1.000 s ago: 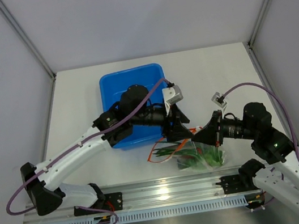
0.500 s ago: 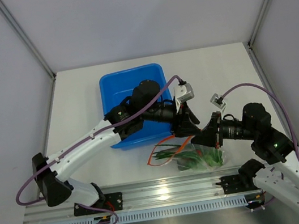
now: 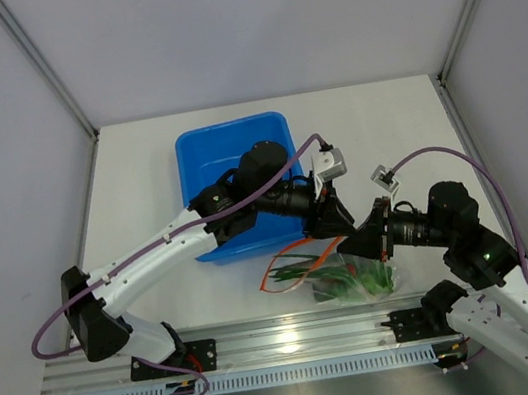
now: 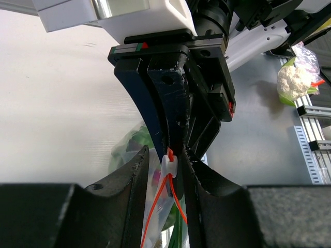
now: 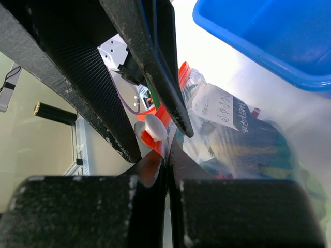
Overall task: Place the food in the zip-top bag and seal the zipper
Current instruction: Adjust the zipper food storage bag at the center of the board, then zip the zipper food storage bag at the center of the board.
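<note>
Left wrist view: we see our left gripper (image 4: 165,156) spread around the white slider (image 4: 169,166), right gripper (image 5: 168,168) pinching the zipper (image 5: 158,111).

Tally:
- 2 arms: left arm (image 3: 153,259), right arm (image 3: 512,313)
- 2 grippers: left gripper (image 3: 335,222), right gripper (image 3: 360,240)
- 1 blue bin (image 3: 198,153), far left
- 1 zip-top bag (image 3: 364,280), near centre
- 1 zipper (image 5: 183,72)
- 1 white slider (image 4: 169,164)
- 2 purple cables (image 3: 460,157)
- 1 cauliflower head (image 4: 291,80)
- green leaves (image 3: 292,271): several, number unreadable
</note>
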Available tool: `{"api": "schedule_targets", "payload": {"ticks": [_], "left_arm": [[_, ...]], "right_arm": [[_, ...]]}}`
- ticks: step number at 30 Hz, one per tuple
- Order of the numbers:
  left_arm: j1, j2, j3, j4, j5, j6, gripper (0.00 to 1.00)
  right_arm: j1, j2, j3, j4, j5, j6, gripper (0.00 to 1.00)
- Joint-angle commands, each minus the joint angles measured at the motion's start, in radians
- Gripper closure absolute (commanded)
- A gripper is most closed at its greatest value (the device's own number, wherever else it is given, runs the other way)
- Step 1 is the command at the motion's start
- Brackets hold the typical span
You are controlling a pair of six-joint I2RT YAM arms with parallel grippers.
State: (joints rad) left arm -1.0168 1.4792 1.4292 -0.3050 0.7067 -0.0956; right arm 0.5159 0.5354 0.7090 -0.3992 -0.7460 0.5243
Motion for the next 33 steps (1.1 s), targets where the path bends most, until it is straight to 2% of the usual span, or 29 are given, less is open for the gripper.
{"api": "schedule_targets", "payload": {"ticks": [1, 11, 19, 22, 25, 26, 28, 29, 33], "left_arm": [[-0.006, -0.003, 0.03, 0.006, -0.026, 0.023, 0.66], [-0.006, -0.028, -0.021, 0.017, -0.036, 0.007, 0.61], [-0.006, -0.043, -0.042, 0.029, -0.05, 0.0, 0.61], [-0.005, -0.04, -0.041, 0.033, -0.038, -0.003, 0.66], [-0.006, -0.034, -0.038, 0.037, -0.026, -0.004, 0.77], [-0.006, -0.034, -0.036, 0.037, -0.023, -0.004, 0.84], [-0.006, -0.033, -0.038, 0.033, -0.016, -0.007, 0.91], [-0.006, -0.033, -0.036, 0.032, -0.015, -0.007, 0.99], [0.001, -0.049, -0.055, 0.032, -0.01, -0.027, 0.99]], "right_arm": [[0.006, -0.012, 0.043, 0.051, -0.006, 0.013, 1.0], [0.006, -0.017, 0.046, 0.043, 0.013, 0.009, 1.0], [0.007, -0.015, 0.052, 0.045, 0.01, 0.016, 1.0], [0.009, -0.017, 0.052, 0.043, 0.008, 0.016, 1.0], [0.007, -0.017, 0.052, 0.042, 0.01, 0.014, 1.0], [0.009, -0.018, 0.052, 0.042, 0.013, 0.014, 1.0], [0.01, -0.02, 0.053, 0.034, 0.019, 0.01, 1.0], [0.009, -0.023, 0.055, 0.03, 0.026, 0.008, 1.0], [0.01, -0.029, 0.058, 0.0, 0.046, -0.01, 1.0]]}}
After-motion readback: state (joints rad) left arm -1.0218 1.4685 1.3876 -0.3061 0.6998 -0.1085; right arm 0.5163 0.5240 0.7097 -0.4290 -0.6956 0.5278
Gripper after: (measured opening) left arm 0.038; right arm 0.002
